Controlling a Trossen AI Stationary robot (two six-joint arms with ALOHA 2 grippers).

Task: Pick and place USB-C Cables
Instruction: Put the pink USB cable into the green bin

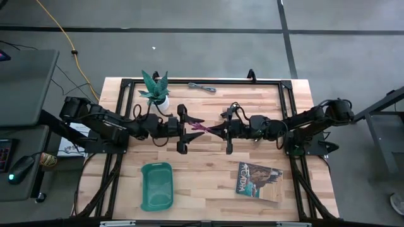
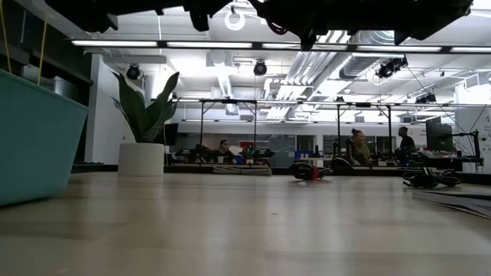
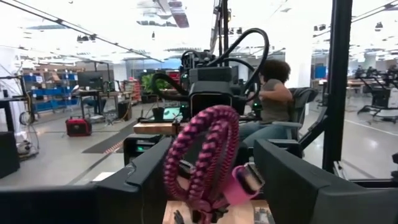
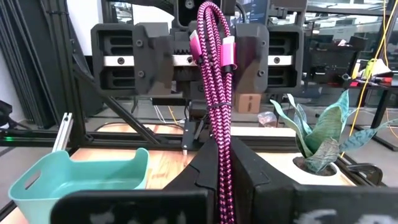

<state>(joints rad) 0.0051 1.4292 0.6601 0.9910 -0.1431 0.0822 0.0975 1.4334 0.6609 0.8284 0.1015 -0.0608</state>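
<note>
Maroon-purple cable [image 1: 197,128] held mid-air between both grippers, above the wooden table [image 1: 265,107].
High: grey cable [image 1: 202,87] on far edge; teal plastic tray [image 1: 156,186] near. Right wrist: right gripper [image 4: 225,163] pinched tight on braided coil. Left wrist: left gripper [image 3: 208,171] fingers half open around loop.

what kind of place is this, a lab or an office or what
Most likely an open robotics lab or workshop: a wooden workbench in a black metal frame, exposed ceiling ducts, and more test benches with seated people behind.
</note>
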